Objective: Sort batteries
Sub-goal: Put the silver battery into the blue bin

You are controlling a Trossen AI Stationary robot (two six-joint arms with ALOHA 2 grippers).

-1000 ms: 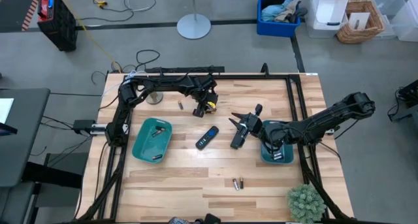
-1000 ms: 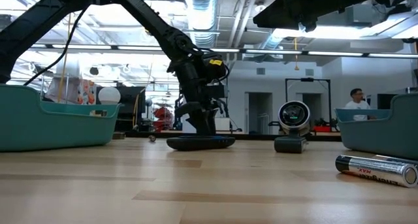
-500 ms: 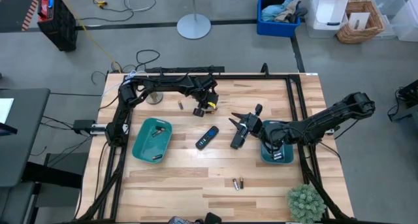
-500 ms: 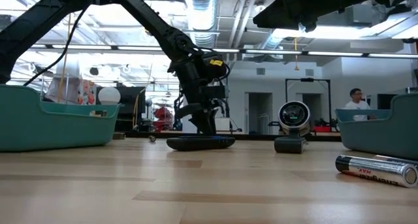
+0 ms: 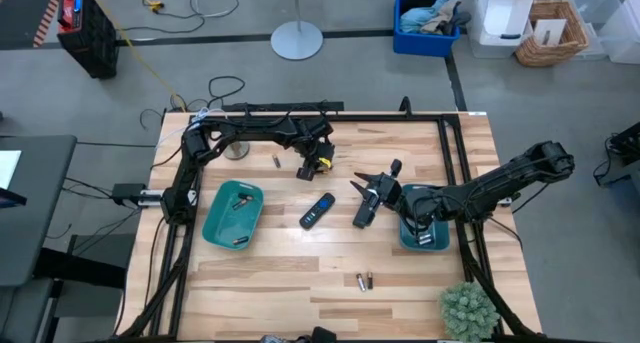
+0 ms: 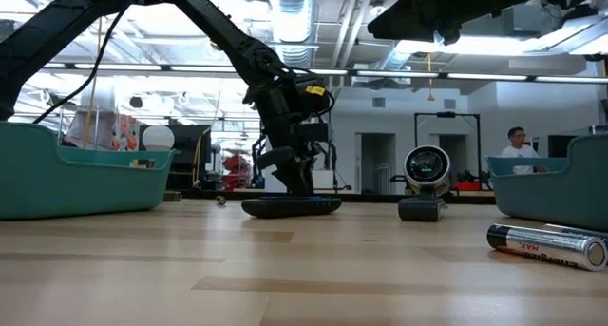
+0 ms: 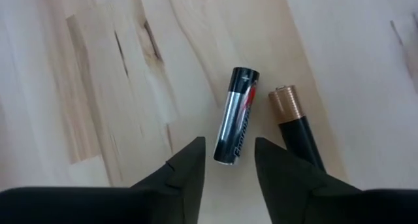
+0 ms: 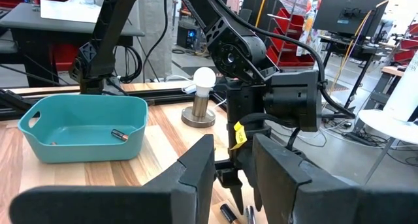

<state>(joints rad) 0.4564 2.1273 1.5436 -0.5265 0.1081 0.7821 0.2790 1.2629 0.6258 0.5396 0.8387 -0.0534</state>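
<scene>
Two batteries lie side by side at far centre of the worktop, silver one between the open fingers of the left pincer, untouched; black-and-copper one just outside. More cells sit in the left tray. Right pincer open, mid-worktop, holding nothing.

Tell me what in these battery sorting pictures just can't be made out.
- Right teal tray: the high view has the right arm over it, hiding much of its inside.
- Black and copper battery: in the left wrist view, one end is behind the left tool.
- Two batteries near the front edge: too small in the high view to tell type.
</scene>
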